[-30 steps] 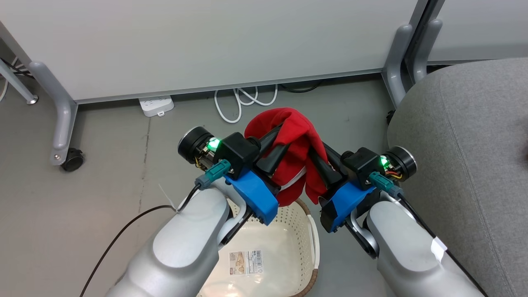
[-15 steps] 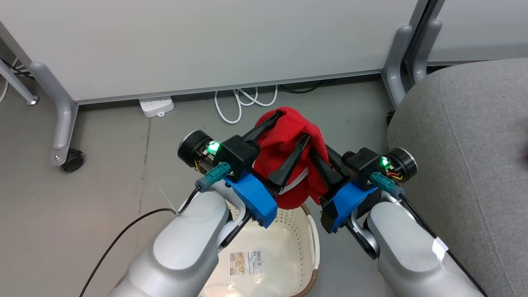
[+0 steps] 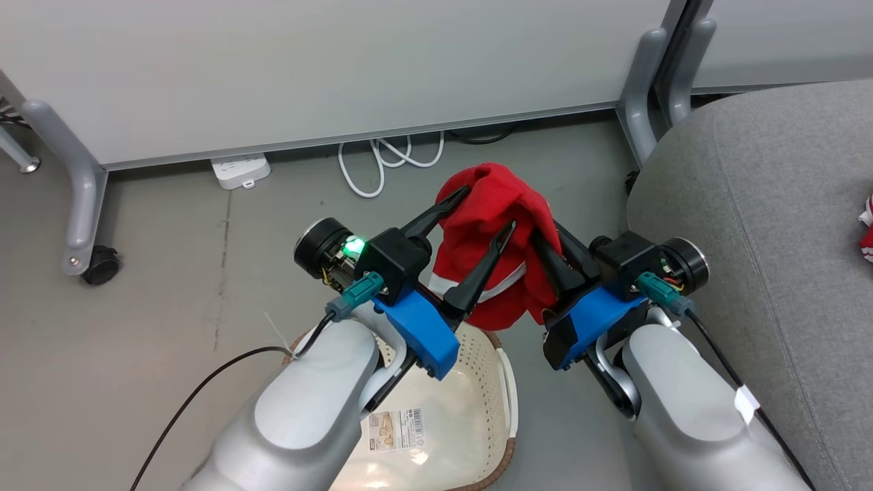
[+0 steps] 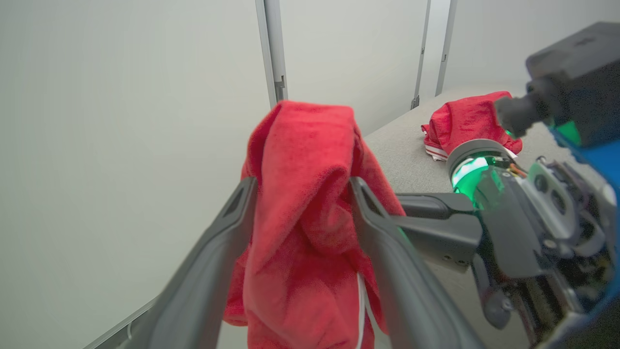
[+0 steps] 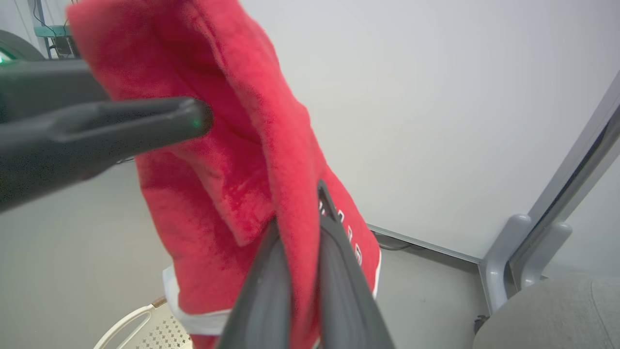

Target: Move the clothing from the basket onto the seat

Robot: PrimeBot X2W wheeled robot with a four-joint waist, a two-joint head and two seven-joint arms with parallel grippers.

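Note:
A red garment (image 3: 494,218) with white stripe trim hangs in the air above the floor, just beyond the basket (image 3: 477,382). My right gripper (image 3: 545,242) is shut on its fabric; in the right wrist view the two fingers (image 5: 334,261) pinch a fold. My left gripper (image 3: 481,215) stands open, its spread fingers (image 4: 232,218) either side of the hanging cloth without clamping it. The cream basket holds a label and no cloth that I can see. The grey seat (image 3: 771,204) lies to the right, with another red garment (image 4: 465,121) lying on it.
A white power strip (image 3: 239,170) and looped white cable (image 3: 382,164) lie by the partition wall. A partition leg with a caster (image 3: 89,262) stands at the left, another grey leg (image 3: 638,102) beside the seat. A black cable (image 3: 204,395) trails on the floor.
My left gripper has let go of the garment and opened. The right gripper keeps its hold and has carried the cloth a little toward the seat. The head camera has turned right.

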